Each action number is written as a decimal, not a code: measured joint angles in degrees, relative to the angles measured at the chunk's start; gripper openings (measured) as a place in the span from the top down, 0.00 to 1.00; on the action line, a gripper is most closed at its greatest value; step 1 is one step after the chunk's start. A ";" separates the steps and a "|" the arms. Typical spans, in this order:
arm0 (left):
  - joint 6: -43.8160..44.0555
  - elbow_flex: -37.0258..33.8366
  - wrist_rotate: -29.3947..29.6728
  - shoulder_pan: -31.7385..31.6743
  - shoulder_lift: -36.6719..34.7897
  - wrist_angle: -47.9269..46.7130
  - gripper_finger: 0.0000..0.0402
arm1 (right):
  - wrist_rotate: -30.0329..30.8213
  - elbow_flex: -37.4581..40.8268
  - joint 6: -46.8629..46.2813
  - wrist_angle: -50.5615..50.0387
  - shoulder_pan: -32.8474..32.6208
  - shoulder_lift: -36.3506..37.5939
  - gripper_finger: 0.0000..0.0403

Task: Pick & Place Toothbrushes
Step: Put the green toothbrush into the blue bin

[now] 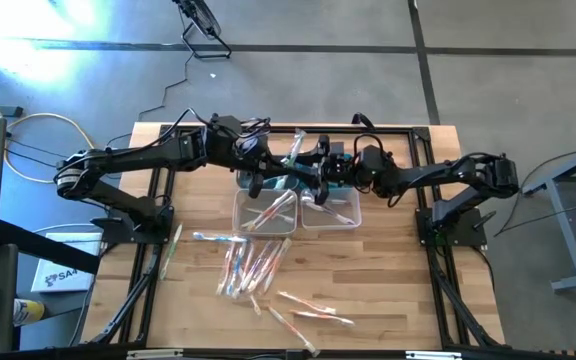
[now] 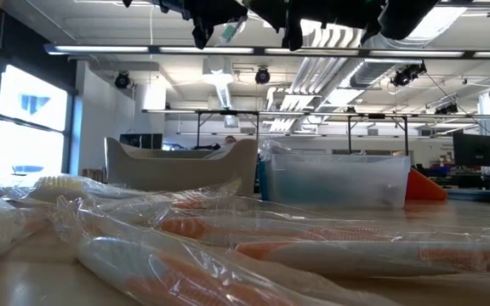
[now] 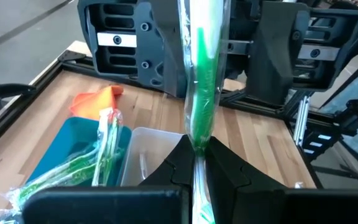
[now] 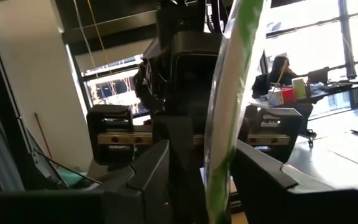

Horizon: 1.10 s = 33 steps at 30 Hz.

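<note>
A green-handled toothbrush (image 3: 199,81) in a clear wrapper is held above the bins between both grippers, which meet over the table's far middle. My left gripper (image 3: 197,150) is shut on it. My right gripper (image 4: 201,155) faces it, open, with its fingers on either side of the same toothbrush (image 4: 224,118). In the high view the toothbrush (image 1: 293,152) sticks out toward the far edge. More wrapped toothbrushes (image 1: 253,265) lie loose on the table's near half. Others lie in a teal bin (image 3: 73,165). My left gripper pinches the green toothbrush between its two fingertips (image 3: 180,155), on the wrapped handle (image 3: 197,140). The toothbrush is lifted clear of the table and runs on straight past the fingers toward my right gripper. My right gripper: the wrapper lies close to one finger (image 4: 253,165); I cannot tell whether they touch.
Two clear bins (image 1: 263,210) (image 1: 330,212) stand below the grippers, with toothbrushes in them. An orange cloth (image 3: 95,99) lies beside the teal bin. Black frame rails (image 1: 158,215) run along the table's sides. Scattered toothbrushes (image 2: 253,246) fill the near foreground.
</note>
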State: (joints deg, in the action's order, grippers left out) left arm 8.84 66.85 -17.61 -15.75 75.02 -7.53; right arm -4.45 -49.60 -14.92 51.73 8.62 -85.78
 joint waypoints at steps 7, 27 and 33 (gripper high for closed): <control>0.00 0.00 -0.10 0.04 0.00 -0.08 0.96 | 0.15 0.00 0.00 -0.10 0.02 0.00 0.75; 1.90 0.00 0.24 0.02 -0.07 0.03 0.92 | 1.11 0.00 -0.44 -0.11 0.00 0.02 0.95; 2.64 0.00 0.85 0.00 -0.07 0.01 0.76 | 1.09 0.00 -0.42 -0.07 -0.02 0.02 0.95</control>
State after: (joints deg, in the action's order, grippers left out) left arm 11.48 66.85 -16.75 -15.75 74.96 -7.52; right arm -3.36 -49.60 -15.33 51.66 8.60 -85.76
